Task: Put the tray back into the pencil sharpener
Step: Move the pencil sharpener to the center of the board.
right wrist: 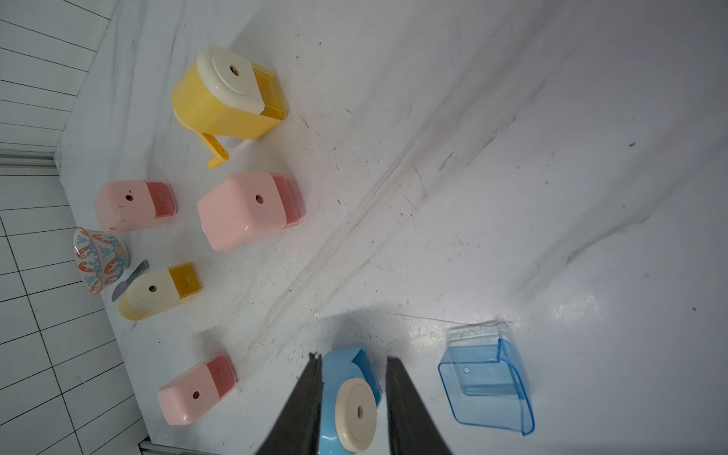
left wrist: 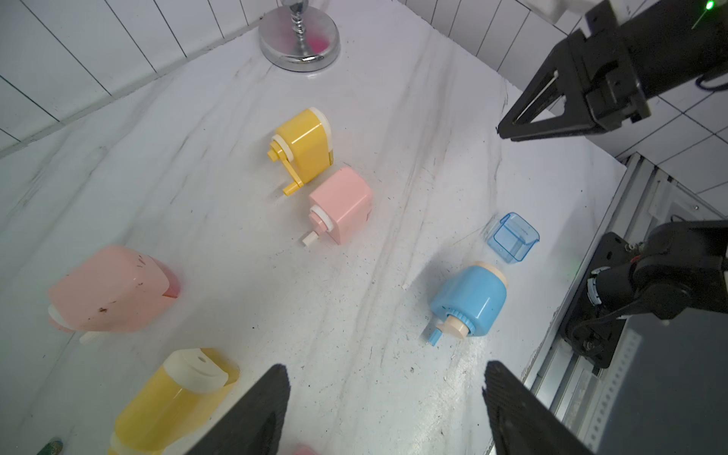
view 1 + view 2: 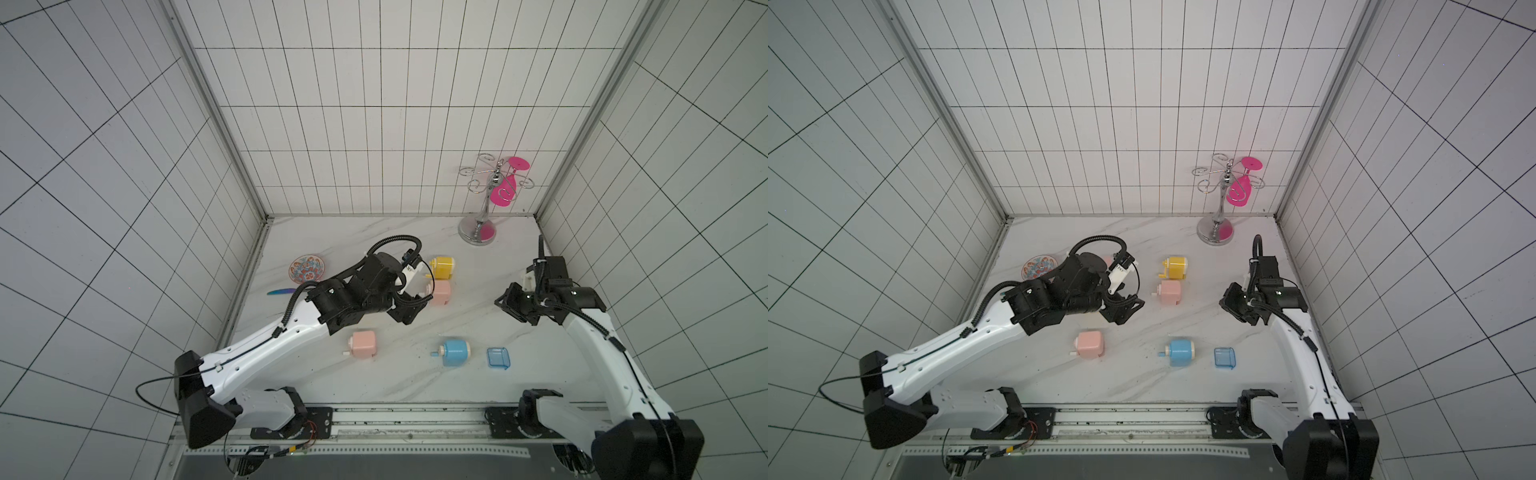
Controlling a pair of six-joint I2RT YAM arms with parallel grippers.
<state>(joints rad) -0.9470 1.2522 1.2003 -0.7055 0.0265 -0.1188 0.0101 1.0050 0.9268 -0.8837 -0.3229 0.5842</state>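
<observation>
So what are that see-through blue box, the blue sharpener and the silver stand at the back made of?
The blue tray looks like clear tinted plastic: the table shows through its walls. The blue sharpener seems opaque glossy plastic, with soft highlights. The stand appears polished, chrome-like metal, mirroring pink on its base.

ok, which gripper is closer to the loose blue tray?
Right. The right gripper hovers behind the blue tray, toward the back wall; the left gripper is mid-table by a pink sharpener, beyond the blue sharpener.
</observation>
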